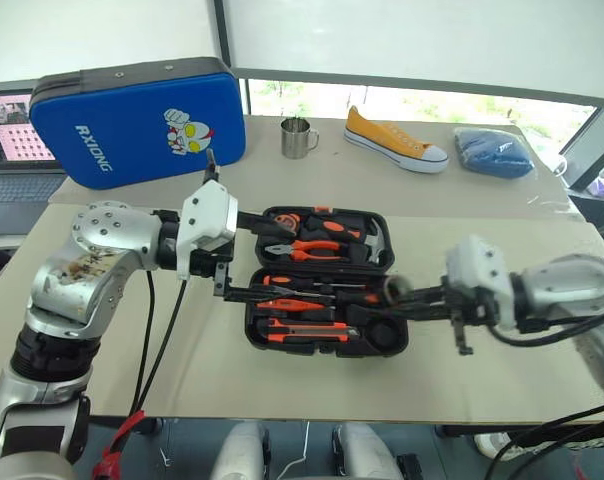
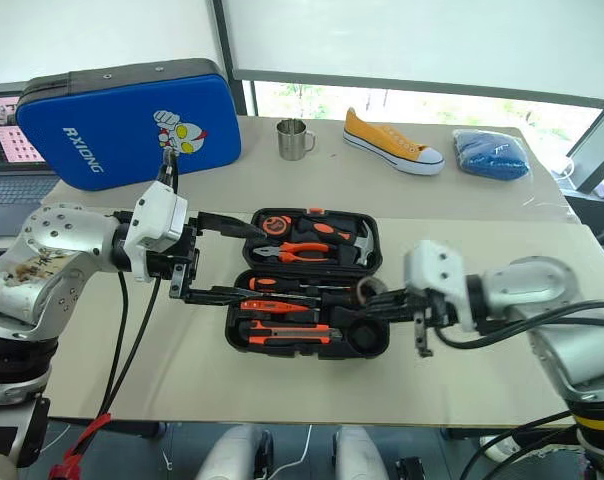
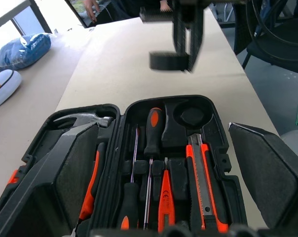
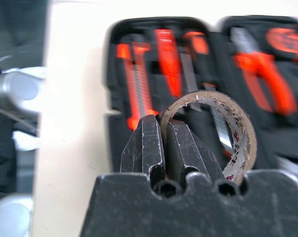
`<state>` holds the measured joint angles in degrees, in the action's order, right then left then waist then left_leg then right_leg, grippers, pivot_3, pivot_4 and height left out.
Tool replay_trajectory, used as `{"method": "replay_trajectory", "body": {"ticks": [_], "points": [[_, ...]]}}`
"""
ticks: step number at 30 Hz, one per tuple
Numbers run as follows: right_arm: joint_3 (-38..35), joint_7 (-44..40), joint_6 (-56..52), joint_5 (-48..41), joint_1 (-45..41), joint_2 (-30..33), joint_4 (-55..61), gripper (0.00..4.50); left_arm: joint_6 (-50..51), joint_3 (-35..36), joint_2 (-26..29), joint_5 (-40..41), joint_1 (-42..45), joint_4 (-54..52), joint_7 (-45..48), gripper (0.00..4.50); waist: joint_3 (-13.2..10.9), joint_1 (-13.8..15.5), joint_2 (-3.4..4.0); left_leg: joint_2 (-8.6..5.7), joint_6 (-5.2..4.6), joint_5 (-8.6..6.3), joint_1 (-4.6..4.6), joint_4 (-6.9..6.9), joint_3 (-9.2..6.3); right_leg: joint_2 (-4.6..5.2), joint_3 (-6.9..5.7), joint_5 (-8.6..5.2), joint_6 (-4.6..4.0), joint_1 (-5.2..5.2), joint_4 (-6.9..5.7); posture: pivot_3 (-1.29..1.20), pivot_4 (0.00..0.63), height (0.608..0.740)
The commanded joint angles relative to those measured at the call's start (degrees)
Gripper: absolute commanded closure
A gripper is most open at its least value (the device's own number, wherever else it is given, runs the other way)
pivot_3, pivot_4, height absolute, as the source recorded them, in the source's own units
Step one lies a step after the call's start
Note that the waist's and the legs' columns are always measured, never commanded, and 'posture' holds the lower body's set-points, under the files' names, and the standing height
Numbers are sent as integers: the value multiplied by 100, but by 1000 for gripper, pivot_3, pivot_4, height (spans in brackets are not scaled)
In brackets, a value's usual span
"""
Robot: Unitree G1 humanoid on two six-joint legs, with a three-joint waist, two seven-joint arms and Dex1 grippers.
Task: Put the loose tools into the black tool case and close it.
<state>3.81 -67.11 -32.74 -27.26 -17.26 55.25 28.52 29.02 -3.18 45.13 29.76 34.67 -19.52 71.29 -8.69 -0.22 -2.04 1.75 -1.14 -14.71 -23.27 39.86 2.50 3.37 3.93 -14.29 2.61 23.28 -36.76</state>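
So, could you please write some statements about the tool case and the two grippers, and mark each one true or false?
1. The black moulded-plastic tool case lies open. True.
2. The right gripper is shut on the small round tape roll. True.
3. The round recess in the case already holds the roll. False: it is empty.
4. The left gripper holds a screwdriver. False: it is open and holds nothing.
5. The orange-black utility knife lies in the case. True.
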Motion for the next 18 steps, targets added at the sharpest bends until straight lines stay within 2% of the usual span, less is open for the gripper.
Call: {"method": "replay_trajectory", "body": {"ticks": [1, 9, 16, 18], "points": [[480, 139, 31, 434, -237, -43, 26, 4426, 33, 151, 24, 141, 52, -237, -128, 0, 0, 0, 0, -1, 0, 0, -1, 0, 1, 0, 0, 0, 0, 2, 0, 0, 150, 739], [1157, 69, 54, 1118, -487, 22, -339, 4426, 11, 65, 28, 103, 79, -249, -234, 0, 0, -5, 0, -1, 0, 0, -2, 0, 1, -2, 0, 0, -1, 6, -2, 0, 150, 739], [1346, -269, 100, 1300, -121, 389, -232, 4426, -46, 46, 64, 58, 47, -230, -240, 0, 0, 4, 0, -1, 0, 0, -2, -1, 2, -2, 0, 0, -1, 6, -2, 0, 150, 739], [1314, -275, 88, 1282, -39, 407, -176, 3697, -43, 44, 70, 61, 43, -239, -241, 0, 0, 2, 0, -1, 0, 0, -1, -1, 3, -1, 1, 0, -1, 6, -1, 0, 150, 739]]}}
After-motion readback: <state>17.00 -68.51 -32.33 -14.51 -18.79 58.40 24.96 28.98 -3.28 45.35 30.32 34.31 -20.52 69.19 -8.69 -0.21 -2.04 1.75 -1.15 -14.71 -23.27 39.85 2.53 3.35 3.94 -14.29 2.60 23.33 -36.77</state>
